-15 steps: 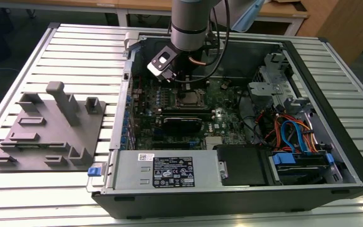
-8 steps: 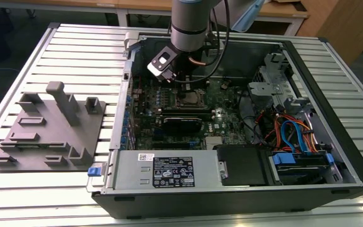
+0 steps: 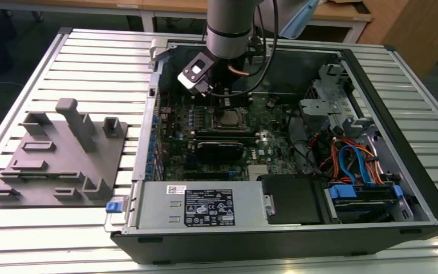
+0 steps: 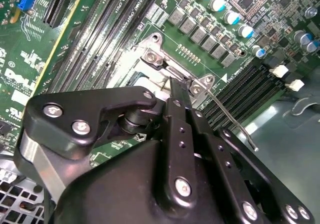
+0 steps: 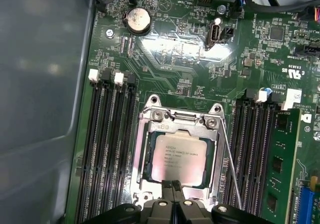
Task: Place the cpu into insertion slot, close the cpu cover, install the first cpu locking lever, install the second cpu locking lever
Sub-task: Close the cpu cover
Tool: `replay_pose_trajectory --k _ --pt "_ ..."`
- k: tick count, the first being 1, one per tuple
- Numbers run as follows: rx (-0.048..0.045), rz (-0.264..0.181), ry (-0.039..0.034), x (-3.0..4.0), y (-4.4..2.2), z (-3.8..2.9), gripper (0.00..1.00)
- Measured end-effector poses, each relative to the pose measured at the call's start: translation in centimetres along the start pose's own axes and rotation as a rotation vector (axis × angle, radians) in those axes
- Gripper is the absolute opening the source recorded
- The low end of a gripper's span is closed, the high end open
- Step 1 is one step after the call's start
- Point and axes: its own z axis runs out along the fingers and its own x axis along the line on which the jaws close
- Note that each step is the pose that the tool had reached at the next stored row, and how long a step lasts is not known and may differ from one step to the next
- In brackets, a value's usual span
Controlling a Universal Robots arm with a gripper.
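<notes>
The end effector [image 5: 172, 185] has its two black fingers pressed together with nothing visible between them, and the tips sit at the edge of the cpu cover [image 5: 190, 126], on the side away from its hinge screws. In the second wrist view the end effector [image 4: 178, 91] meets the same silvery frame from above. The cpu [image 5: 179, 157] lies flat in the insertion slot [image 5: 148, 164], its dull metal top facing up through the cover's square cut-out, and the cover is lowered around it. Just beside the socket a thin wire locking lever [image 5: 231, 174] runs along one side. In the second wrist view the lever [image 4: 232, 121] angles up and away from the board, its hooked end free. Rows of black memory slots [image 5: 107, 149] flank the socket on the green motherboard [image 5: 170, 58], with a coin battery [image 5: 137, 20] farther off. In the exterior view the end effector [image 3: 220, 97] reaches down into an open computer case [image 3: 401, 142] lying on a slatted metal surface [image 3: 89, 63], and a grey fixture [image 3: 59, 154] sits at the exterior view's left.
</notes>
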Motion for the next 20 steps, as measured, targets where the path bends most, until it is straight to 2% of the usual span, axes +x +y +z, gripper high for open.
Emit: replay_pose_trajectory --k 3,13,20 --pt "0.0002 0.0 -0.0002 -0.03 0.25 -0.01 0.1" --pt "0.0005 0.0 -0.0002 -0.25 2.09 0.0 0.1" --pt "0.0004 0.0 -0.0001 -0.26 2.18 0.01 0.1"
